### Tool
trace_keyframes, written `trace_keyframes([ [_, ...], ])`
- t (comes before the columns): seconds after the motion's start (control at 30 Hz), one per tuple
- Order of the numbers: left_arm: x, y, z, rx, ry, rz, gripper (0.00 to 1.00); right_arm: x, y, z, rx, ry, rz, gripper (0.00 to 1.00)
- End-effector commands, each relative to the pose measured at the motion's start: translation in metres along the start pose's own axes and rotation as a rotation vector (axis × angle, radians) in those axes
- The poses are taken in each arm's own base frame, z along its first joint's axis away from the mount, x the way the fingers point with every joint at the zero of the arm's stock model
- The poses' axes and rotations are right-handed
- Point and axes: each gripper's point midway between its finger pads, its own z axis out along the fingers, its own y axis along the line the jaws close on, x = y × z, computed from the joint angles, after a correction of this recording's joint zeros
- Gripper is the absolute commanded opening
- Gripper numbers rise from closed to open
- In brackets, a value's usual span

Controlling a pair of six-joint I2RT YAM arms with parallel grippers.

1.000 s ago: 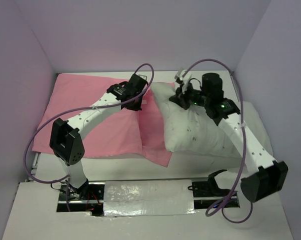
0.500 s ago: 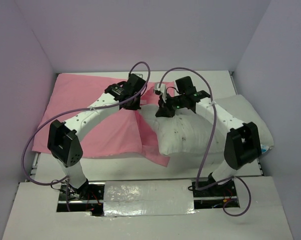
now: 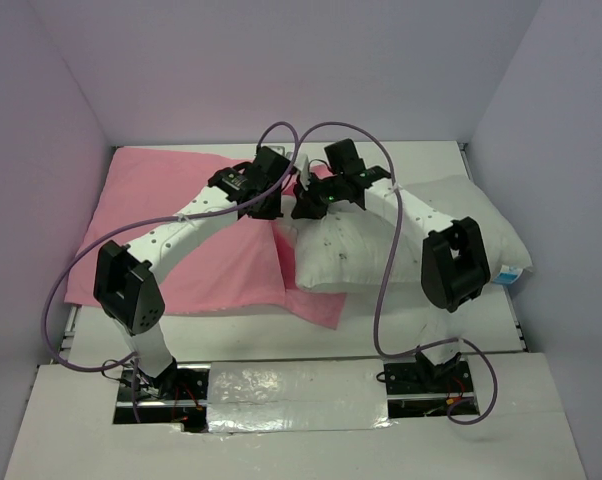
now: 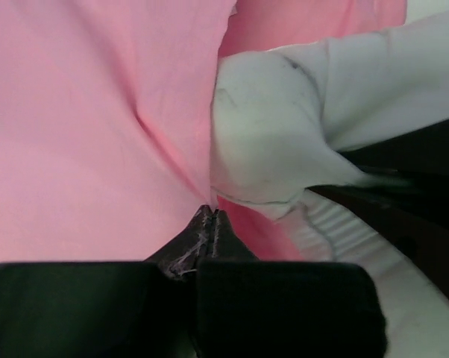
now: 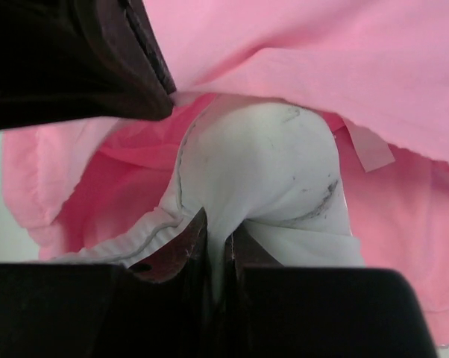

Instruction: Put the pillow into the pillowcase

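White pillow (image 3: 333, 256) corner, seemingly inside pillowcase (image 3: 159, 180)

We record the pillowcase (image 3: 171, 240) on the left half of the table (image 3: 501, 325) and the pillow (image 3: 381, 255) on the right half, its left corner overlapping the pillowcase's right edge. There we note the left gripper (image 4: 211, 218) pinching pillowcase fabric. The right gripper (image 5: 217, 235) is just beside it, clamped on the pillow's corner.

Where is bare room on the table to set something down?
Bare table lies behind the pillow and in the strip before it. The middle is crowded: left end effector on the pillowcase, right end effector on the pillow.
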Motion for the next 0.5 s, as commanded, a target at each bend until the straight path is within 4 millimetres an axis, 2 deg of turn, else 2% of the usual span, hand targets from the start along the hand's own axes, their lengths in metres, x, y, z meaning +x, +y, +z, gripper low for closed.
trace_keyframes([
  [0.0, -0.021, -0.009, -0.023, 0.064, -0.079, -0.055, 0.0, -0.048, -0.01, 0.015, 0.123, -0.157, -0.115, 0.0],
  [0.03, -0.02, -0.009, -0.023, 0.061, -0.079, -0.058, 0.0, -0.07, -0.024, 0.006, 0.211, -0.214, -0.128, 0.0],
  [0.07, -0.019, -0.008, -0.023, 0.06, -0.076, -0.059, 0.0, -0.059, -0.027, 0.006, 0.261, -0.223, -0.095, 0.0],
  [0.1, -0.018, -0.008, -0.022, 0.061, -0.075, -0.057, 0.0, -0.077, -0.04, -0.013, 0.385, -0.294, -0.048, 0.0],
  [0.13, -0.018, -0.009, -0.024, 0.066, -0.078, -0.06, 0.0, -0.101, -0.05, -0.028, 0.47, -0.399, -0.072, 0.0],
  [0.17, -0.018, -0.008, -0.024, 0.066, -0.078, -0.058, 0.0, -0.095, -0.063, -0.038, 0.583, -0.422, 0.009, 0.0],
  [0.23, -0.018, -0.007, -0.025, 0.061, -0.082, -0.057, 0.0, -0.113, -0.069, -0.055, 0.656, -0.507, 0.024, 0.0],
  [0.33, -0.016, -0.005, -0.024, 0.056, -0.079, -0.053, 0.0, -0.119, -0.077, -0.062, 0.762, -0.591, 0.093, 0.0],
  [0.37, -0.015, -0.004, -0.023, 0.052, -0.078, -0.053, 0.0, -0.123, -0.071, -0.056, 0.767, -0.617, 0.1, 0.0],
  [0.4, -0.013, -0.003, -0.023, 0.047, -0.072, -0.052, 0.0, -0.123, -0.074, -0.057, 0.81, -0.624, 0.107, 0.0],
  [0.47, -0.01, -0.002, -0.022, 0.041, -0.064, -0.049, 0.0, -0.125, -0.081, -0.045, 0.825, -0.621, 0.127, 0.0],
])
